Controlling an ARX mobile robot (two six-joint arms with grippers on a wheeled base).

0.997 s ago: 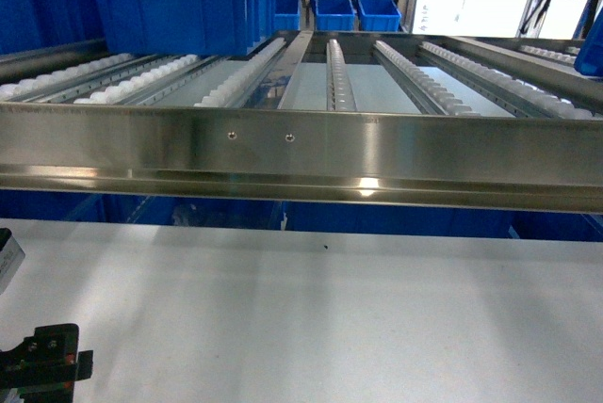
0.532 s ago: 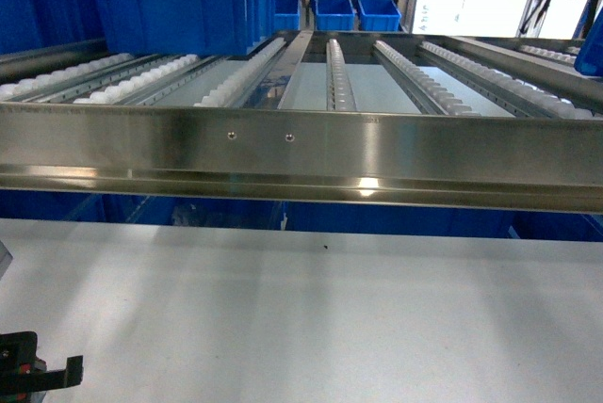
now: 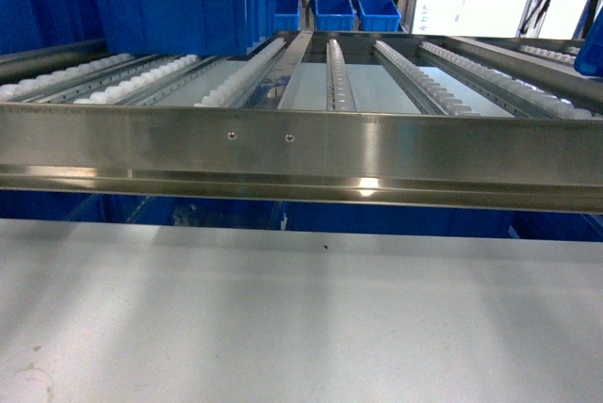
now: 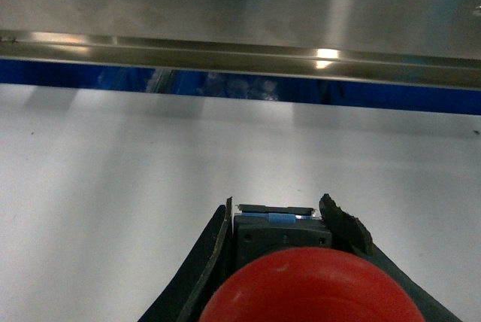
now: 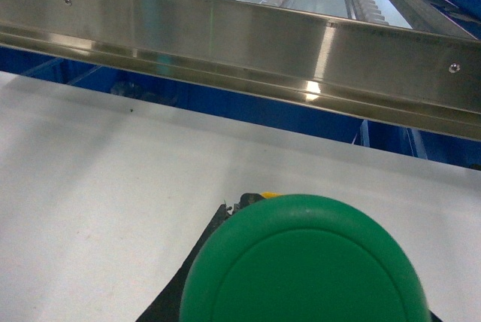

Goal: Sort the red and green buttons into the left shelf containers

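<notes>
table [image 3: 301, 328]: open white surface | steel rail [image 3: 301, 153]: bars the way ahead | blue bin [image 3: 179, 8]: on left rollers

My red button [image 4: 304, 288] fills the bottom of the left wrist view, its cap cut off by the lower edge, so most of my left fingers [image 4: 197, 277] lie behind it. The green button [image 5: 304, 262] does the same on the right: its cap hides nearly all of my right fingers [image 5: 225, 215] and runs off the frame. From the head view, neither of my arms shows. The blue bin [image 3: 141, 8] at upper left is cropped.
</notes>
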